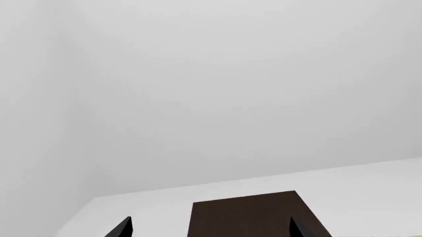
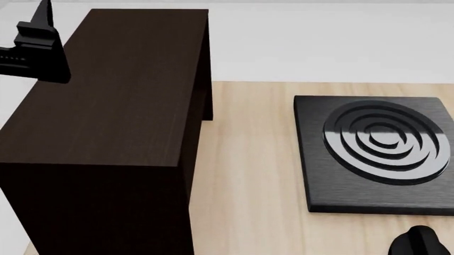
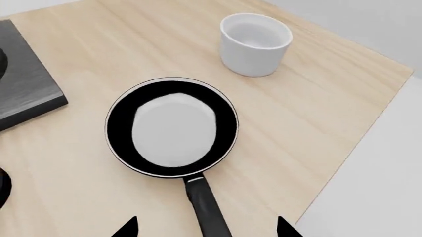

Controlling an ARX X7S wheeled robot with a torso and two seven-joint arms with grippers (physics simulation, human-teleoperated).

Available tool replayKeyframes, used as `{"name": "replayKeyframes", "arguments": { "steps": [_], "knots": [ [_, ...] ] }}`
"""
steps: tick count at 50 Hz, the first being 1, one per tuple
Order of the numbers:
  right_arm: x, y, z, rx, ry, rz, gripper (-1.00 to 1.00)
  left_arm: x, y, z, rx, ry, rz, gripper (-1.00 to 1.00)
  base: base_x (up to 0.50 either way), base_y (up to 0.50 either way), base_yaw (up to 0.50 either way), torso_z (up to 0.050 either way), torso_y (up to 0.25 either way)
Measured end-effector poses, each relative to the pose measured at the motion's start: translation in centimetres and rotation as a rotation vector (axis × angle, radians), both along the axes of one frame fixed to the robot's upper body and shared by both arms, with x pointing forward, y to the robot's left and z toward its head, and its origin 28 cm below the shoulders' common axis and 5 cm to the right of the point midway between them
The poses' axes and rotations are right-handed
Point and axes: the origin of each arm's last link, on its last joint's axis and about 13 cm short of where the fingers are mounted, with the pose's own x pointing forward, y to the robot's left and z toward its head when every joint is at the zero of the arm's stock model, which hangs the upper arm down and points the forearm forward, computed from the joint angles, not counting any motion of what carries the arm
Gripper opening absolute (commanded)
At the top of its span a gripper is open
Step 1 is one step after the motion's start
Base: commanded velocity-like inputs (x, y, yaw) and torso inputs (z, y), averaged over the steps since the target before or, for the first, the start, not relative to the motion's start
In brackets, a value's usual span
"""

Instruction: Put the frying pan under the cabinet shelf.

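Note:
The frying pan (image 3: 171,133) lies flat on the wooden table (image 3: 316,118), pale inside, with its black handle (image 3: 205,205) pointing toward my right gripper (image 3: 207,232). That gripper is open above the handle, one fingertip on each side, not touching it. The pan is out of the head view. The cabinet shelf (image 2: 120,117) is a tall dark brown box at the table's left. My left gripper (image 1: 209,232) is open and empty, above the cabinet's top (image 1: 250,217) near its far end. The left arm (image 2: 35,50) shows at the cabinet's far left corner.
A square black burner plate (image 2: 376,151) with concentric rings lies on the table right of the cabinet; its corner shows in the right wrist view (image 3: 23,84). A white straight-sided pot (image 3: 256,44) stands beyond the pan. The table edge (image 3: 343,168) runs close beside the pan. Only the fingertips of my right arm (image 2: 418,241) show.

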Motion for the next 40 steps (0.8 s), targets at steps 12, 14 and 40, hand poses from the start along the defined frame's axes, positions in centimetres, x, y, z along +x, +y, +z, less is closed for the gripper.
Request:
{"name": "replayKeyframes", "arguments": {
  "steps": [12,14,40],
  "knots": [
    [3.4,-3.8,-2.7,0.083,0.111,-0.040,1.00,1.7,-0.4,0.3,0.004,-0.003,0.088,1.00,0.00,0.00,0.00,0.000,0.000],
    [3.6,-4.3,-3.5,0.102,0.128,-0.045,1.00,1.9,-0.3,0.4,0.002,-0.007,0.104,1.00,0.00,0.00,0.00,0.000,0.000],
    [2.6,-4.2,-7.8,0.215,0.278,0.024,-1.00,1.1,1.1,1.8,-0.034,-0.044,0.177,1.00,0.00,0.00,0.00,0.000,0.000]
  ]
}}
